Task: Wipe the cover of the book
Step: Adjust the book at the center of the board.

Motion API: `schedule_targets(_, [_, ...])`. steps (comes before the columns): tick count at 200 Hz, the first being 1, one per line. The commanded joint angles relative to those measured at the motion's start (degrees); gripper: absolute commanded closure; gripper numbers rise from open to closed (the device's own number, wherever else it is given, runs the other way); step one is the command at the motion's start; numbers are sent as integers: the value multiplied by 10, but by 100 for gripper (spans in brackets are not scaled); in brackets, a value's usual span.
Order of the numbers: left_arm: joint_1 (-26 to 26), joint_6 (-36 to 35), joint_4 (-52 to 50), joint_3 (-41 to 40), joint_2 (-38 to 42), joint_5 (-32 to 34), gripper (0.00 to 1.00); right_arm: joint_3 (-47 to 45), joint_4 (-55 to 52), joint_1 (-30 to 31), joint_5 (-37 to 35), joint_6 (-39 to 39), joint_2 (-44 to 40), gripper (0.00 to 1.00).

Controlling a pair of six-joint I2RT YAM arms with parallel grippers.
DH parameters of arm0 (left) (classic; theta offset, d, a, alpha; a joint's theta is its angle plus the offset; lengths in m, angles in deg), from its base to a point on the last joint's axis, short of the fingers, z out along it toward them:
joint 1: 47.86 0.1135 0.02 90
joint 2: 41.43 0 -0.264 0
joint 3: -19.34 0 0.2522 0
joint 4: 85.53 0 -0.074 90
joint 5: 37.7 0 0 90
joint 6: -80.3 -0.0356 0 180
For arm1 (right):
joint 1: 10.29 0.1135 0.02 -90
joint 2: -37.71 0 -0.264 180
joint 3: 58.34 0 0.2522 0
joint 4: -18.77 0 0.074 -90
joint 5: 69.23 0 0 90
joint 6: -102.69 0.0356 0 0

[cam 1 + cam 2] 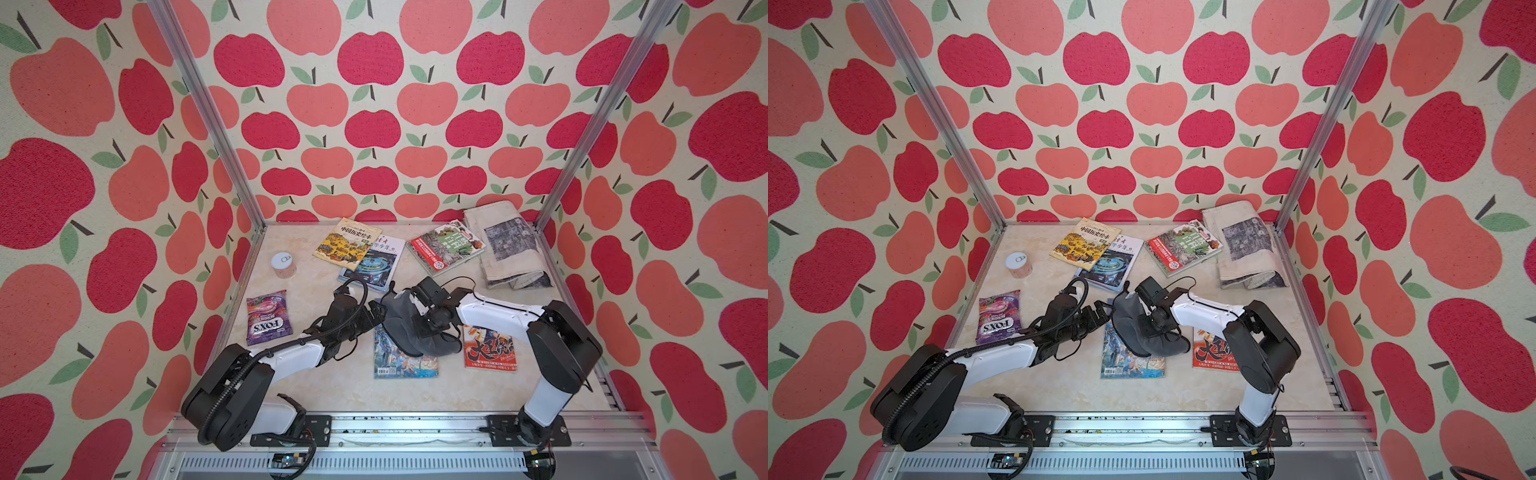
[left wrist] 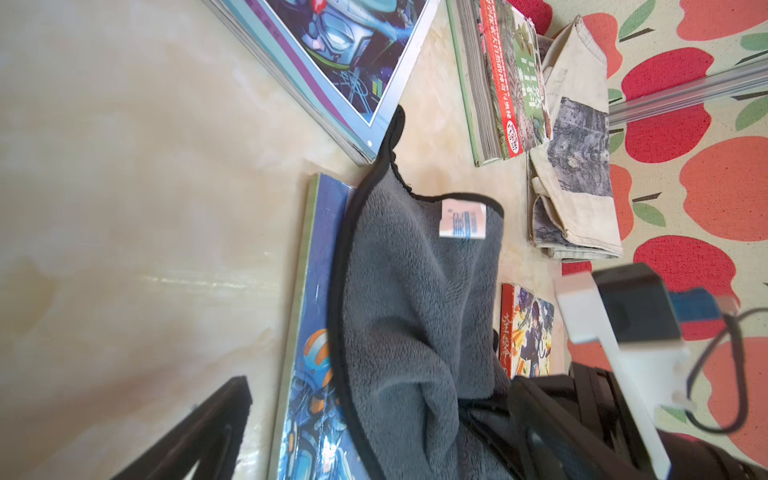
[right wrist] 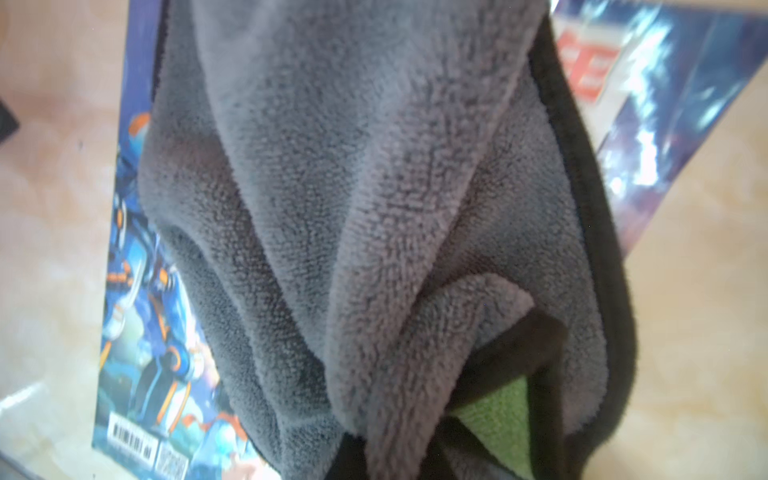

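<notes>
wiping step: the right end effector (image 1: 415, 320) is clenching the grey microfibre cloth (image 1: 399, 328), draping it over the blue comic book (image 1: 399, 363) on the tabletop (image 1: 311, 374). the left end effector (image 1: 376, 311) is hovering released alongside. next, probably sweeping across the uncovered near half.

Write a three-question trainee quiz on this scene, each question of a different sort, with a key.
1. Multiple choice: which book does the grey cloth lie over?
A) the blue robot-cover book
B) the red book
C) the yellow book

2. True or false: the left gripper is shut on the cloth.

3. Fill in: the purple candy bag lies on the robot's ____ side of the table.

Key:
1. A
2. False. Its fingers stand open.
3. left
</notes>
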Motion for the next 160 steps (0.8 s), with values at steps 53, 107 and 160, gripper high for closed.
schedule_targets(53, [-10,9,31,-7,-27,0,1,-112,-10,35,-45,67,-98,100])
schedule_targets(107, [-35,19,14,-6,-26,7,1,-4,2,-51,-29,5,5,100])
schedule_targets(160, [-45,26,13,-18,-13,16,1,134,-43,-101,-29,-46,92,100])
